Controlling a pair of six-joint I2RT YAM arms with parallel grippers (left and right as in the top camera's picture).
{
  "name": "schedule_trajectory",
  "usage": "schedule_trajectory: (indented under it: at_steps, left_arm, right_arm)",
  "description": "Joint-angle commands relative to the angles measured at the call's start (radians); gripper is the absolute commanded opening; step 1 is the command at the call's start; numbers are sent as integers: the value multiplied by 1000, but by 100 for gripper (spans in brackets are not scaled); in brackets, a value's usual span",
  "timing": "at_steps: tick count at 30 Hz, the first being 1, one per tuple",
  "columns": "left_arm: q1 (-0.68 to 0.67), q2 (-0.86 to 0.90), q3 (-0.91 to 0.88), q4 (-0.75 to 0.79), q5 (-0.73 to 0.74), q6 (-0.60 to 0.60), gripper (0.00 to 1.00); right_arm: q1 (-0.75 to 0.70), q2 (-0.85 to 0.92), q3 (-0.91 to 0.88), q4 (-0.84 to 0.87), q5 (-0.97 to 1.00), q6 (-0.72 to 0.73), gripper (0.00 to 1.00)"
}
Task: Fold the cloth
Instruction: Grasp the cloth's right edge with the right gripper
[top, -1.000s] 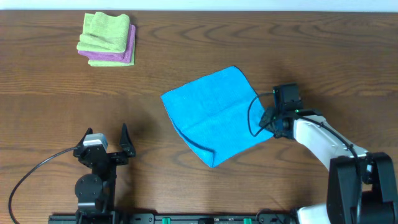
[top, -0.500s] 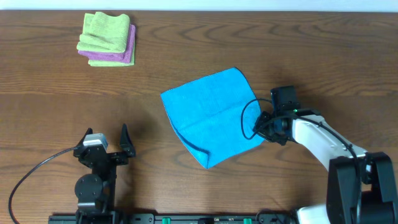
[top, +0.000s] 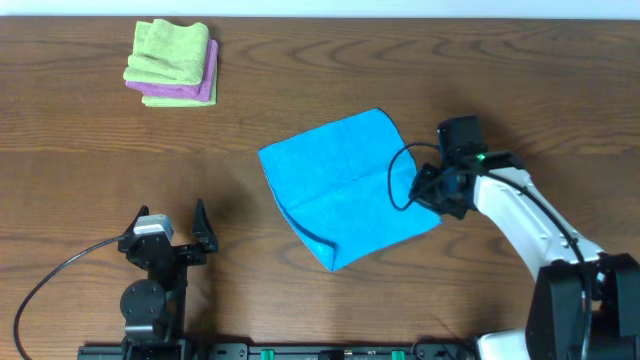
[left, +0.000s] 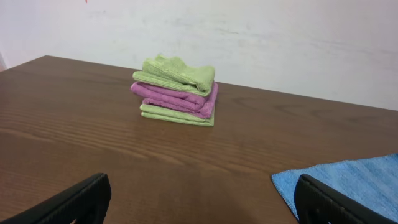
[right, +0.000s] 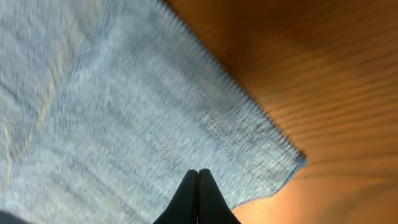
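The cloth (top: 345, 185) lies mid-frame, the right gripper (top: 425, 190) at its right edge.
Overhead, we see the left gripper (top: 170, 215) spread wide at lower left. Left wrist: a green-and-purple stack (left: 176, 90) sits upper centre, the cloth lower right. Right wrist: jaws pressed together over the cloth's corner; we cannot tell whether they pinch it.

The left arm (top: 148, 285) is black throughout, built of rounded joint housings with a small grey block (top: 150, 224) on top and a thin black cable (top: 62, 261) curving away from it. Its jaws are two pointed black fingers (left: 68, 202). The right arm (top: 515, 215) has a smooth white link between black joints, a boxy black camera housing (top: 460, 135) beside a small green light (top: 482, 156), a looped black cable (top: 392, 183), and slim black jaws tapering to a point.
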Motion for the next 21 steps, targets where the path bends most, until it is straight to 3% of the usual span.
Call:
schedule_trajectory:
  at_steps: [1,10,21]
  left_arm:
    - [4,-5,-37,-20,-10,0,95]
    - [4,-5,-37,-20,-10,0,95]
    - [4,-5,-37,-20,-10,0,95]
  right_arm:
    - [39,-12,-22,10,-18,21,1]
    - [66,2,-180,202,21,55,1]
    - [49,92,-192,271,100,23,1]
